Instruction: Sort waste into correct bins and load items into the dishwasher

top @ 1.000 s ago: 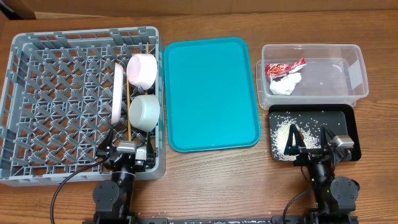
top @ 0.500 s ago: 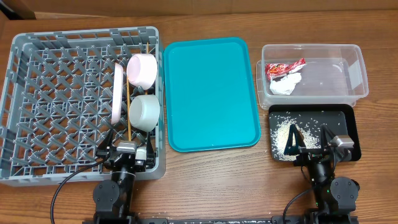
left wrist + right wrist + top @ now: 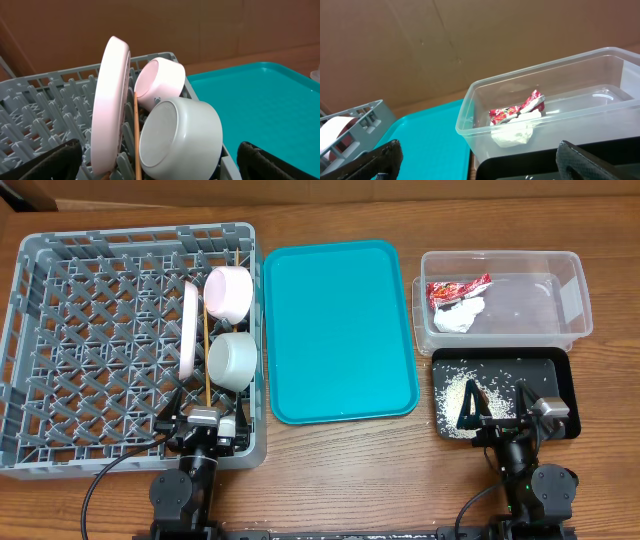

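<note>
Since both arms hang well above the near edge of the table with their jaws spread wide and nothing between them, the sorting looks all but finished, and any slip now would come from a careless move.

On the left, the dish rack (image 3: 130,232) holds everything along its right wall: the plate (image 3: 189,330) stands on edge, the chopsticks (image 3: 206,365) lie just beside it, the cup (image 3: 229,292) rests on its side toward the far edge, and the bowl (image 3: 233,360) sits on its side nearer. The left gripper (image 3: 203,416) hangs at the rack's near right corner, close to the bowl and plate. A push forward from there could tip the plate or nudge the thin sticks down through the lattice.

The teal tray (image 3: 340,330) lies bare in the middle of the table and blocks nothing.

At the far right corner of the table, the clear tub (image 3: 575,295) has the wrapper (image 3: 458,288) and tissue (image 3: 460,315) at its left end. Nearer, the black tray (image 3: 550,370) carries the rice (image 3: 455,392) across its left half. The right gripper (image 3: 497,412) is over that tray's near edge, one finger high above the grains; a sideways sweep would pass well over them.
</note>
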